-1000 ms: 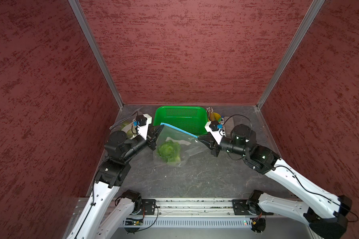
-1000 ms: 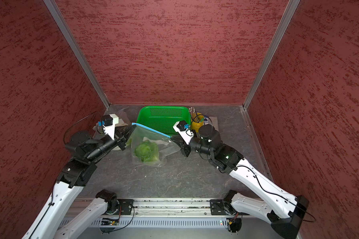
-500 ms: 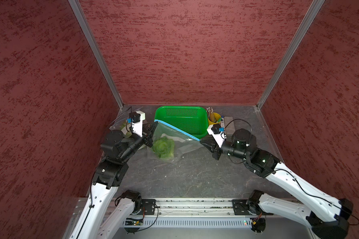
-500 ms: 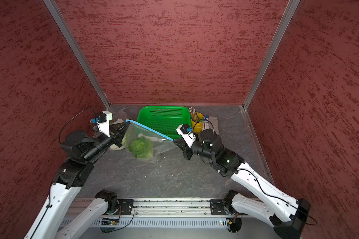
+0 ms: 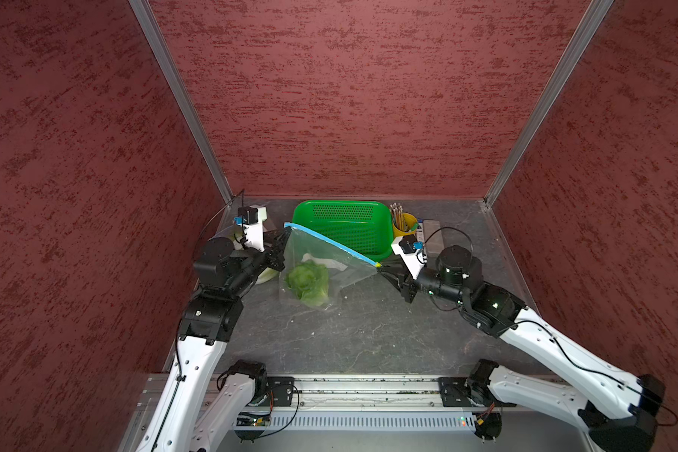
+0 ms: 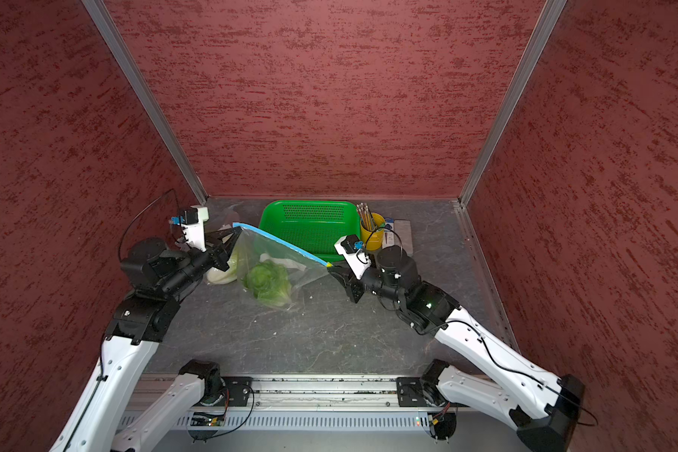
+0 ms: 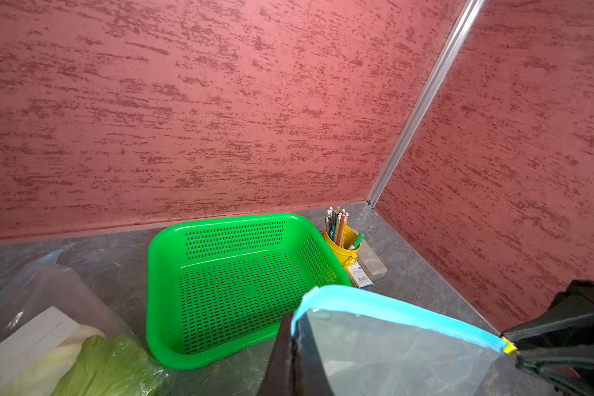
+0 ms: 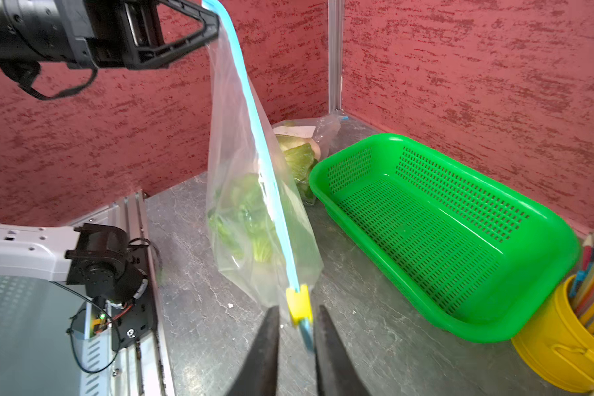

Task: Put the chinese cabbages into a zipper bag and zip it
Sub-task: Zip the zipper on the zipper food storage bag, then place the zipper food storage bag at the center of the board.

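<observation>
A clear zipper bag (image 5: 329, 258) (image 6: 286, 254) with a blue zip strip hangs taut between my two grippers. One green chinese cabbage (image 5: 308, 283) (image 8: 251, 219) lies in its bottom, which hangs above the table. My left gripper (image 5: 284, 238) (image 7: 294, 343) is shut on the bag's raised corner. The right gripper (image 5: 384, 270) (image 8: 297, 308) stands slightly open at the strip's low end. The yellow slider (image 8: 298, 301) sits between its fingers, with a gap on one side. In the back left corner, more cabbage (image 7: 83, 363) (image 8: 299, 154) lies inside a second clear bag.
An empty green perforated basket (image 5: 345, 227) (image 8: 443, 219) stands at the back, just behind the bag. Right of it are a yellow cup of pencils (image 5: 402, 225) and a grey block (image 5: 431, 231). Red walls close in three sides.
The left gripper has moved left with the bag's corner, and the blue strip now runs straight. The right gripper's jaws have parted a little around the slider.
</observation>
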Tool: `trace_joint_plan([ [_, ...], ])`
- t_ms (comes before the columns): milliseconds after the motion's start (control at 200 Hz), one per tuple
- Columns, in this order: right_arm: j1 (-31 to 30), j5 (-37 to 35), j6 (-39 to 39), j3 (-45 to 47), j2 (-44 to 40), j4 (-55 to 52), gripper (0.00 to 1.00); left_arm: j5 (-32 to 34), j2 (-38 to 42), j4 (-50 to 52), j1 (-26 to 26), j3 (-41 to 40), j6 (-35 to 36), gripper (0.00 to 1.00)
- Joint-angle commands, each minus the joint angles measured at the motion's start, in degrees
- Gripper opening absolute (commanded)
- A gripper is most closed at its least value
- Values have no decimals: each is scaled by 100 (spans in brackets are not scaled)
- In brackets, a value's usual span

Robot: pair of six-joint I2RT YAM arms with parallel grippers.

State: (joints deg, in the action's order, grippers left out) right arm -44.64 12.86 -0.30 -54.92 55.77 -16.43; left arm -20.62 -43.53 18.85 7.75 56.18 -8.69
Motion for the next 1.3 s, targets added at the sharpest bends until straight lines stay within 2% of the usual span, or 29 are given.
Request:
trace_joint_plan([
  [0, 72, -178, 107, -333, 98, 107, 34, -135, 24, -475, -80, 231, -210, 0],
  [70, 68, -169, 255, -460, 119, 320, 45, -161, 2, -468, -75, 235, -259, 0],
  [230, 70, -355, 642, -657, 169, 567, 61, -111, 8, -304, -46, 364, -407, 0],
  [316, 71, -770, 911, -831, 271, 478, 62, 196, 53, -368, 91, 342, -640, 0],
  [381, 86, -1213, 1196, -910, 348, 418, 63, 470, 84, -549, 385, 174, -973, 0],
  [456, 134, -1630, 1576, -942, 421, 354, 67, 1010, 61, -826, 1177, -226, -1195, 0],
  [526, 198, -1950, 1949, -858, 435, 338, 67, 2043, 31, -1260, 2210, -791, -1329, 0],
  [586, 269, -2148, 2195, -728, 407, 338, 67, 2685, -53, -1850, 3152, -1312, -1436, 0],
  [671, 373, -2360, 2521, -496, 319, 326, 67, 3584, -454, -2537, 4346, -1733, -1628, 0],
  [751, 551, -2458, 2741, -305, 223, 274, 67, 4060, -1065, -3256, 5209, -1968, -1812, 0],
  [811, 708, -2490, 2920, -144, 116, 286, 68, 4071, -1652, -3791, 5638, -2041, -2002, 0],
  [917, 976, -2689, 3240, 160, -99, 315, 72, 3776, -2591, -4530, 6020, -1904, -2278, 0],
  [1147, 1510, -2783, 3603, 791, -319, 294, 77, 3466, -4114, -4917, 6332, -1306, -2580, 0],
  [1197, 1586, -2723, 3654, 932, -312, 362, 78, 3587, -4348, -4928, 6467, -1209, -2486, 7],
  [1237, 1639, -2697, 3704, 1020, -295, 400, 78, 3653, -4492, -4865, 6542, -1114, -2414, 20],
  [1297, 1702, -2676, 3730, 1140, -273, 478, 79, 3750, -4593, -4693, 6620, -991, -2284, 33],
])
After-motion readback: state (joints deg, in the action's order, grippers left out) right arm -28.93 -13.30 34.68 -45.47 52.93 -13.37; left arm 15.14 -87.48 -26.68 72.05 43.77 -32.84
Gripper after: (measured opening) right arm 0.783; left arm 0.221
